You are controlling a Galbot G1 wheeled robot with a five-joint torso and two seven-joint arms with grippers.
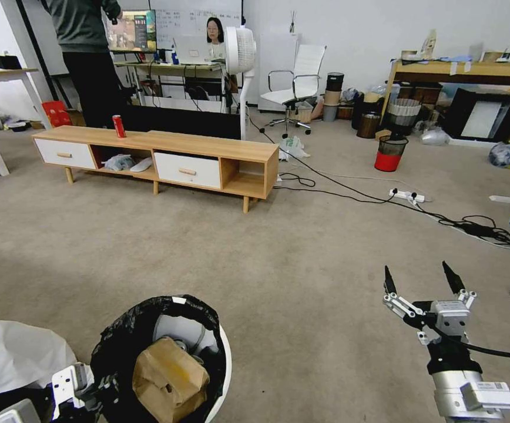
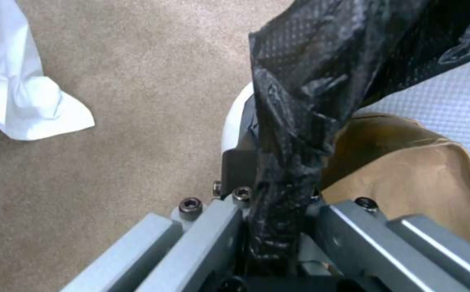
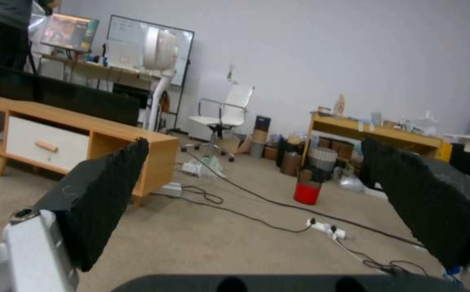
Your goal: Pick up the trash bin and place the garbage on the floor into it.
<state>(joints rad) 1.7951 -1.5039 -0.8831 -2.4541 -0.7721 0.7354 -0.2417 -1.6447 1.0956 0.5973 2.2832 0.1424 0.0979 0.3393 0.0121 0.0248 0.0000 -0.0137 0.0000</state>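
Note:
The trash bin point(image 1: 222, 358), white and lined with a crinkly black bag, is at my lower left. A tan paper bag point(image 1: 170, 379) of garbage lies inside it against the white lid piece point(image 1: 178, 329). My left gripper point(image 1: 93, 390) is shut on the bin's bagged rim. In the left wrist view the left gripper point(image 2: 275, 194) pinches the black bag point(image 2: 321, 81) over the white rim point(image 2: 235, 121), with the paper bag just inside. My right gripper point(image 1: 422, 279) hangs open over bare floor point(image 1: 267, 264), nothing between its fingers point(image 3: 105, 194).
A low wooden cabinet point(image 1: 155, 155) with an upright red can point(image 1: 118, 126) stands ahead on the left. Black cables point(image 1: 384, 200) and a power strip point(image 1: 406, 195) cross the carpet on the right, past a red bin point(image 1: 390, 154). A white sheet point(image 1: 14, 352) lies beside my left arm.

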